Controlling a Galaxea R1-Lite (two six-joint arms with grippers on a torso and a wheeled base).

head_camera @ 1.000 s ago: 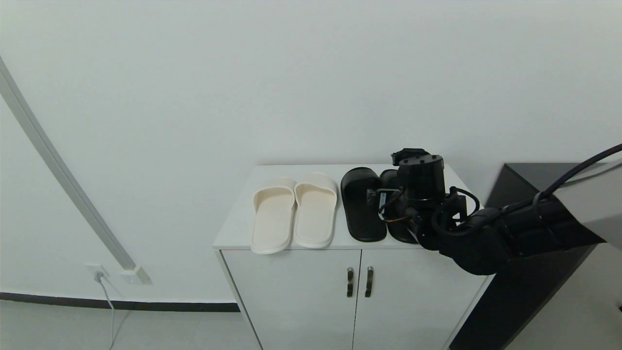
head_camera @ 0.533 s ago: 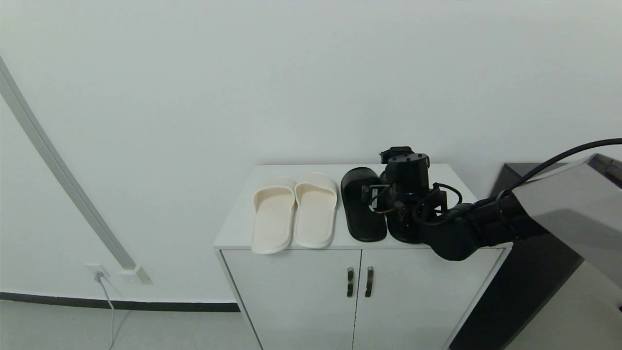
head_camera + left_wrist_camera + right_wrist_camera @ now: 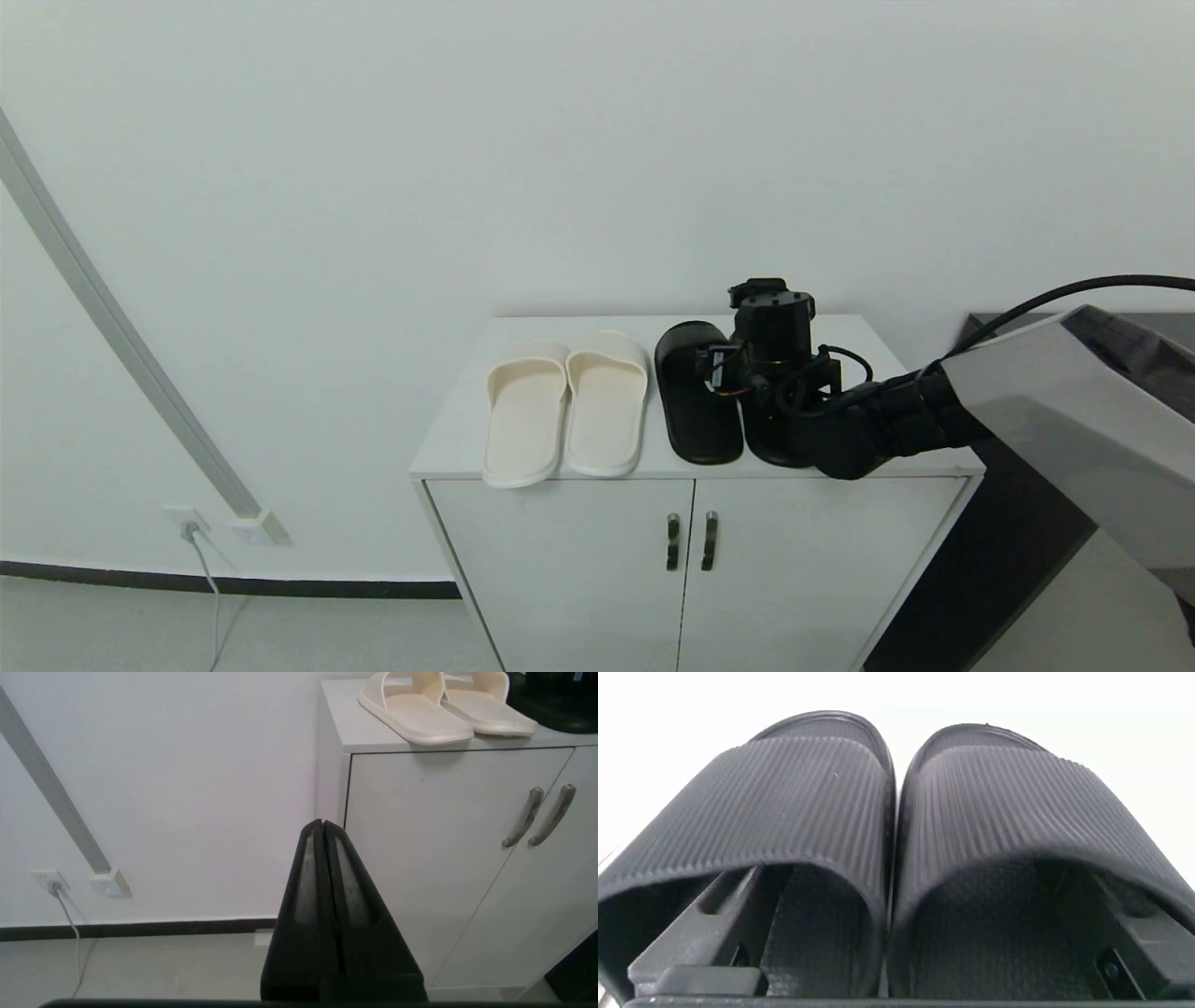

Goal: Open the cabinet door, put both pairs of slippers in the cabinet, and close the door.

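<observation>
A pair of black slippers point(image 3: 695, 401) lies side by side on the right half of the white cabinet's top point(image 3: 448, 439), toes toward the wall. A pair of cream slippers point(image 3: 565, 411) lies to their left. My right gripper point(image 3: 764, 373) sits over the right black slipper. In the right wrist view the gripper point(image 3: 896, 952) is open, one finger point(image 3: 701, 952) under the strap of each black slipper point(image 3: 813, 803). Both cabinet doors point(image 3: 569, 579) are closed, with handles point(image 3: 691, 541) at the centre. My left gripper point(image 3: 322, 859) is shut and empty, low in front of the cabinet's left corner point(image 3: 392, 812).
A black unit point(image 3: 1018, 327) stands against the cabinet's right side. A grey conduit point(image 3: 112, 327) runs diagonally down the wall to a socket point(image 3: 187, 523) with a plugged cable, left of the cabinet. Bare floor point(image 3: 140, 971) lies to the left.
My right arm has reached farther in, carrying the gripper left and toward the wall along the black slippers. Slippers and doors have not moved.
</observation>
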